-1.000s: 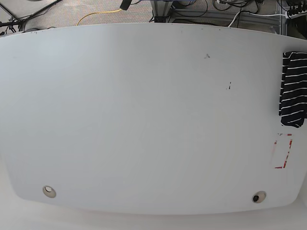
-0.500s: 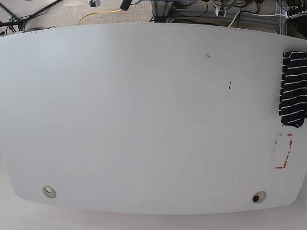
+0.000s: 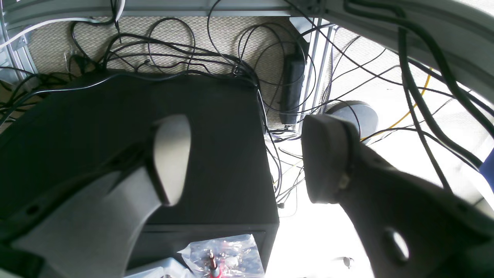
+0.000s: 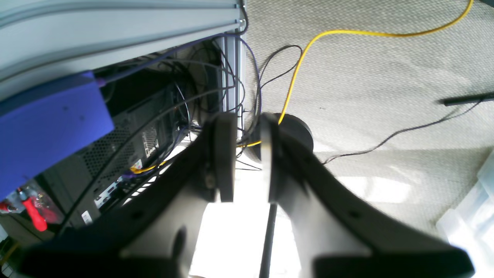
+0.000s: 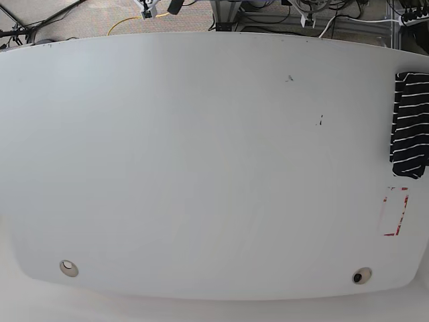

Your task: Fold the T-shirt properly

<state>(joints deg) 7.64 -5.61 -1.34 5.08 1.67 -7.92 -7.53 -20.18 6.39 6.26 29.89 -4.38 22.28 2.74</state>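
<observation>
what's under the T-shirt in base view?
The T-shirt lies on the white table at its right edge, cut off by the frame. Only bare tabletop shows around it; whatever the fabric covers is hidden. A red-marked rectangle sits just below it, apart.

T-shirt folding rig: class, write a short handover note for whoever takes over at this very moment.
Left gripper: open, empty, aimed at floor cables beyond the table.
Right gripper: jaws nearly closed with a narrow gap, holding nothing, over the carpet.
T-shirt: striped, bunched at the table's right edge in the base view, partly out of frame.
Done: no fold visible.
Left: bring it to the middle of the table, spread it flat, fold it.
</observation>
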